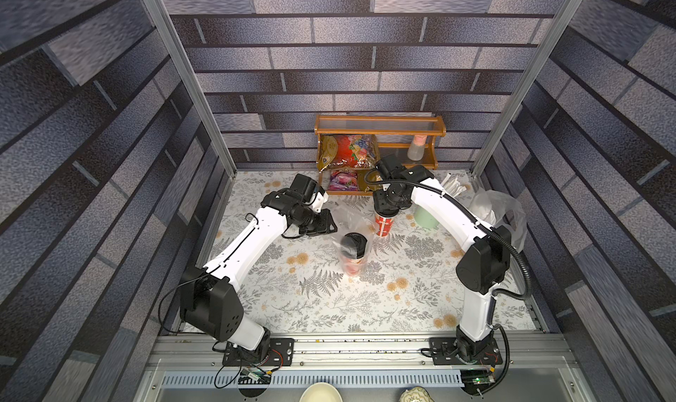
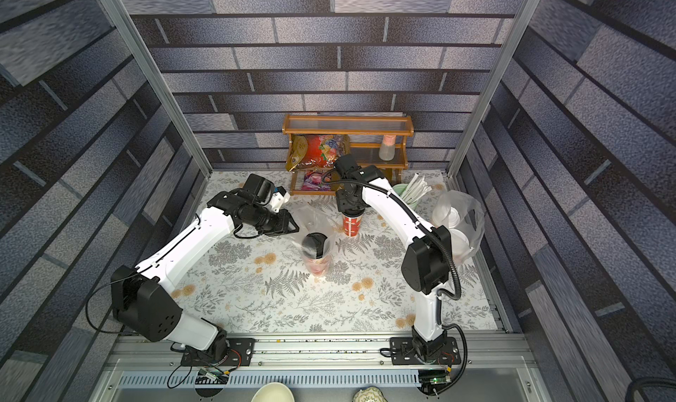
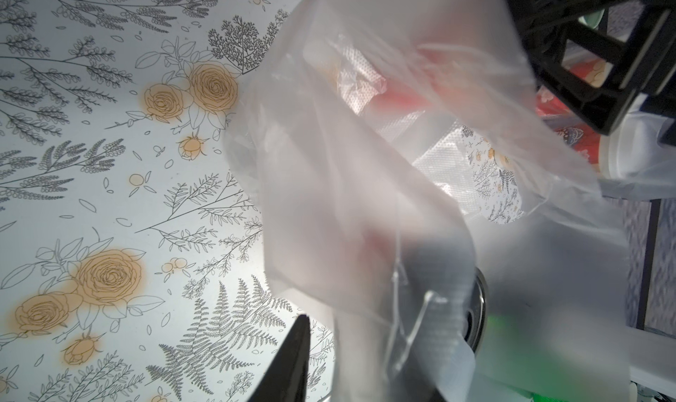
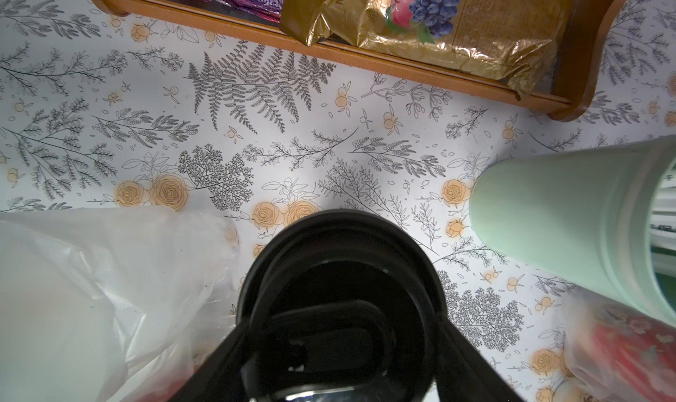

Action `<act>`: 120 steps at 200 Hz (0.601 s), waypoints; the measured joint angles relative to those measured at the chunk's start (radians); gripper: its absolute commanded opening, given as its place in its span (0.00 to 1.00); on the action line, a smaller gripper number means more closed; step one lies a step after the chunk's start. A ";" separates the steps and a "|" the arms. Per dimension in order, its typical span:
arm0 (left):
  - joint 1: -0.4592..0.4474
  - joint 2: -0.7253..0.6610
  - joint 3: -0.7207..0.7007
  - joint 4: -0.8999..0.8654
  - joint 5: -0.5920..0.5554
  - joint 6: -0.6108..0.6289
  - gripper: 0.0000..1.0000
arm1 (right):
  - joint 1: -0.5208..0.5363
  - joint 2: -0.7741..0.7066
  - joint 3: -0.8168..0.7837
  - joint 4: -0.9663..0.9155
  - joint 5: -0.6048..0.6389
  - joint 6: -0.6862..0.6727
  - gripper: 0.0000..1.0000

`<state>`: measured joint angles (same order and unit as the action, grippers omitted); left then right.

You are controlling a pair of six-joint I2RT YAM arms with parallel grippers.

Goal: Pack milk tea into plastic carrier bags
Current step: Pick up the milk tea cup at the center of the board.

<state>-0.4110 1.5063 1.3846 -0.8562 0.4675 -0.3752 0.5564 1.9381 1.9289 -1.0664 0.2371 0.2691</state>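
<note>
Floral-print bench (image 1: 329, 308) is carrying: wooden rack (image 1: 380, 129) standing at back; pale green cup (image 1: 426, 219) near it; black-lidded red cup (image 1: 384, 226) standing mid-bench; centre carrier bag (image 1: 352, 263); right-edge carrier bag (image 1: 508, 213).

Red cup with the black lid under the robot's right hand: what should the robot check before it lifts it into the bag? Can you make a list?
1. The right gripper straddles the lid of the loose red paper cup: ok.
2. Its grip is tight: cannot tell.
3. That cup stands upright on the flowered table: ok.
4. The clear crinkly plastic bag holds only one black-lidded red cup, so there seems room: ok.
5. The left gripper holds the bag's mouth open: not ok; jaws apart, film only draped over one finger.
6. The pale green straw cup stands apart from the loose cup: ok.
</note>
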 measured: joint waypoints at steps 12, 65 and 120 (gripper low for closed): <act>0.000 -0.010 0.000 0.000 0.000 -0.002 0.44 | 0.000 -0.008 0.002 -0.019 0.006 0.000 0.64; 0.000 -0.028 0.025 -0.004 -0.023 -0.003 0.51 | 0.019 -0.132 0.078 -0.116 0.029 0.014 0.63; 0.000 -0.028 0.047 -0.008 -0.116 -0.002 0.60 | 0.106 -0.202 0.339 -0.227 0.052 0.038 0.62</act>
<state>-0.4107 1.4784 1.4315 -0.8642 0.3515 -0.3771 0.6621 1.7359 2.2681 -1.2938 0.2890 0.3069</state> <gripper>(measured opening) 0.592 0.704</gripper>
